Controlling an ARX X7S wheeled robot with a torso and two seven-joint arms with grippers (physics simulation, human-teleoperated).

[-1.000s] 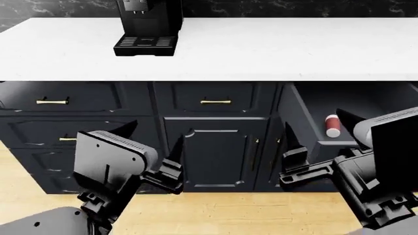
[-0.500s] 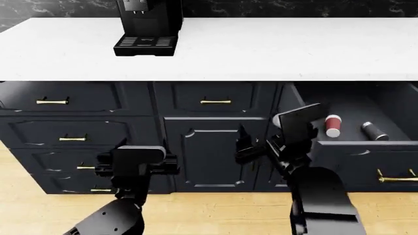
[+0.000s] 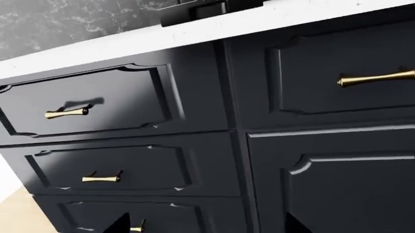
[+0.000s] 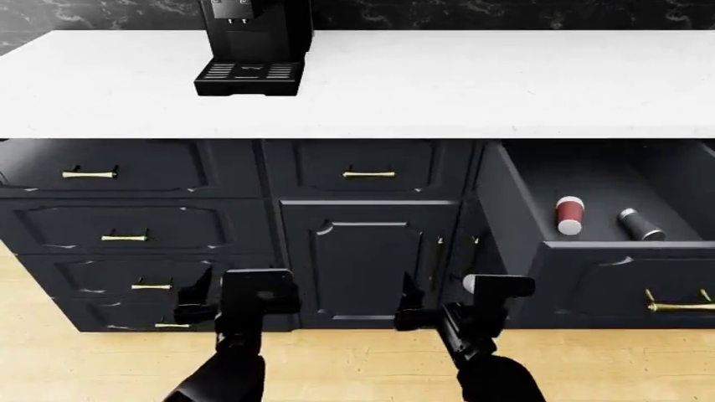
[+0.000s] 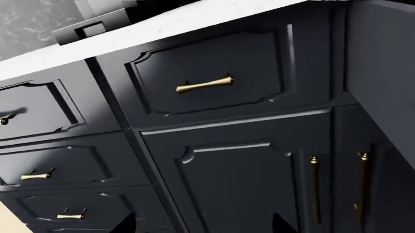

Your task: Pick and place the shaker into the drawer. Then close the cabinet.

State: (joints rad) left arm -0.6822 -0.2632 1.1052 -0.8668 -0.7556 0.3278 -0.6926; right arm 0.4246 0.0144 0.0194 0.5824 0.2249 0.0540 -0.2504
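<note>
The drawer [image 4: 625, 272] of the dark navy cabinet [image 4: 369, 251] stands pulled out at the right of the head view. The shaker [image 4: 640, 224], a slim metal cylinder, lies on its side inside it, next to a red bottle [image 4: 570, 215]. Both grippers hang low in front of the cabinet, well apart from the drawer's contents. My left gripper [image 4: 248, 289] [image 3: 206, 227] is open and faces the stack of closed drawer fronts. My right gripper [image 4: 441, 297] [image 5: 204, 225] is open too, before the panelled door [image 5: 246, 184]. The drawer's side wall [image 5: 382, 73] shows in the right wrist view.
A black coffee machine [image 4: 251, 46] stands on the white counter [image 4: 470, 84]. Closed drawers with brass handles [image 4: 123, 237] fill the cabinet's left side. The open drawer's front, with its brass bar handle [image 4: 676, 303], juts out over the wooden floor [image 4: 357, 360].
Both arms have dropped lower and moved toward the cabinet. The right arm no longer covers the open drawer, so the shaker shows lying inside it.
</note>
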